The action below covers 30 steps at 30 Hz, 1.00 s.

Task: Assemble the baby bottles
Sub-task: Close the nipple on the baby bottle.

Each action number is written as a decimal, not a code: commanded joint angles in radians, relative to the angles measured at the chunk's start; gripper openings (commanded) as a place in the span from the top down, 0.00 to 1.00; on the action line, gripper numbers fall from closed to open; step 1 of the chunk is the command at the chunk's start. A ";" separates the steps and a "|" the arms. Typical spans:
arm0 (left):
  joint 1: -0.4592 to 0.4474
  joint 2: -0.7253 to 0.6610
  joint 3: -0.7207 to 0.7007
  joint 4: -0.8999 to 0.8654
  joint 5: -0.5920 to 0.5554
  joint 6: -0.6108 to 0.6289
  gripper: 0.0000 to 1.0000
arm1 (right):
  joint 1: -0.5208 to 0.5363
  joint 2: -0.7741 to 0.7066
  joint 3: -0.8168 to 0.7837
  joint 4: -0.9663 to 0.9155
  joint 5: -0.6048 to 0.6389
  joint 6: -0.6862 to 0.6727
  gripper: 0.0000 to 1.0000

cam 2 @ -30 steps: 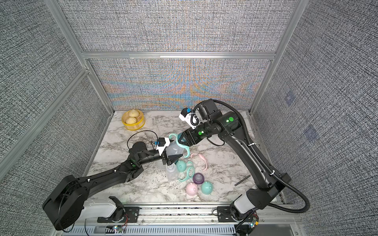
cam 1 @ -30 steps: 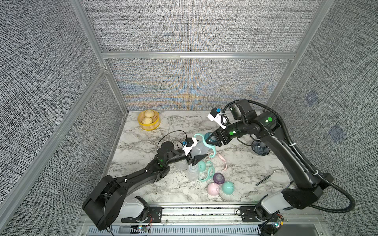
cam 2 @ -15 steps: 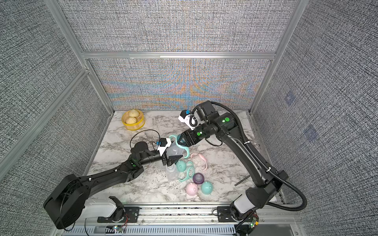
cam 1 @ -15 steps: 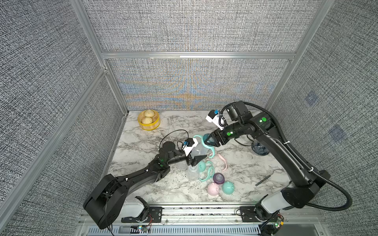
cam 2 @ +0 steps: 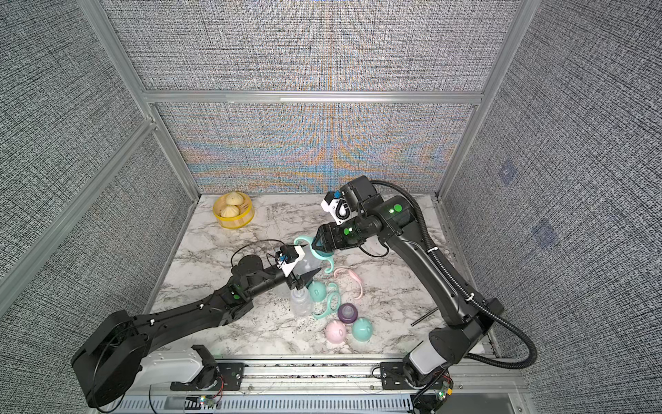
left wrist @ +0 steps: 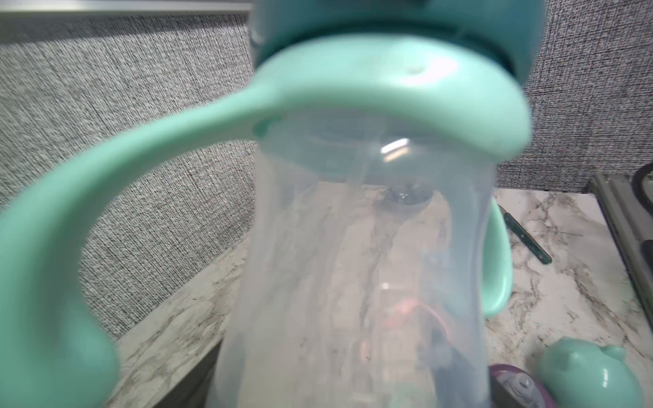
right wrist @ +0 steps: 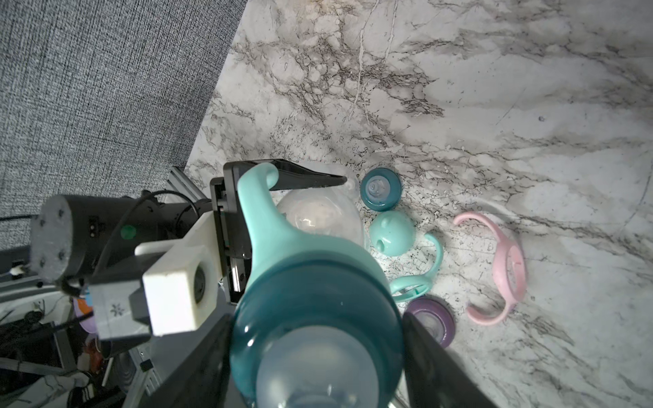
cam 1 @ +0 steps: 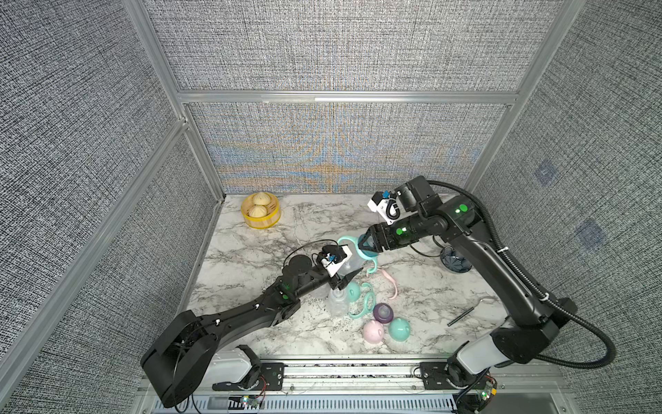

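— Moved much since a second ago?
— Barely. The right arm has leaned a little toward the middle, and both grips look unchanged.
— Any writing?
— Only a small flower-like mark on the grey camera block at the left wrist.
— And the left gripper?
— It is partly closed and grasps the clear plastic baby bottle by its body, with one black finger along the side.
— The right gripper?
— It is clamped on the teal nipple collar at the bottle's neck, a finger on each side. The mint looped handle sits just under that collar.
— Where is the bottle?
— It is held in the air between the two arms, neck toward the right arm, over the white marble table. Below it lie a pink looped handle, a purple collar, a pink dome cap and a mint dome cap.
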 commanded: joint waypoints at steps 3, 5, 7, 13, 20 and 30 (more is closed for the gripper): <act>-0.014 -0.005 -0.018 0.133 -0.204 0.023 1.00 | 0.002 0.022 0.064 -0.128 0.021 0.167 0.41; -0.025 -0.002 -0.014 0.138 -0.231 0.030 1.00 | 0.003 0.043 0.082 -0.137 0.016 0.199 0.41; -0.034 0.000 -0.008 0.134 -0.254 0.037 1.00 | 0.003 0.050 0.073 -0.130 0.002 0.229 0.40; -0.042 0.020 0.021 0.085 -0.261 0.033 1.00 | 0.002 0.040 0.071 -0.119 -0.035 0.270 0.26; -0.041 0.074 0.067 0.026 -0.239 -0.017 1.00 | 0.001 -0.009 0.111 -0.128 -0.038 0.264 0.19; -0.023 0.079 0.107 -0.029 -0.082 -0.091 1.00 | 0.012 -0.233 -0.073 0.084 0.104 0.086 0.18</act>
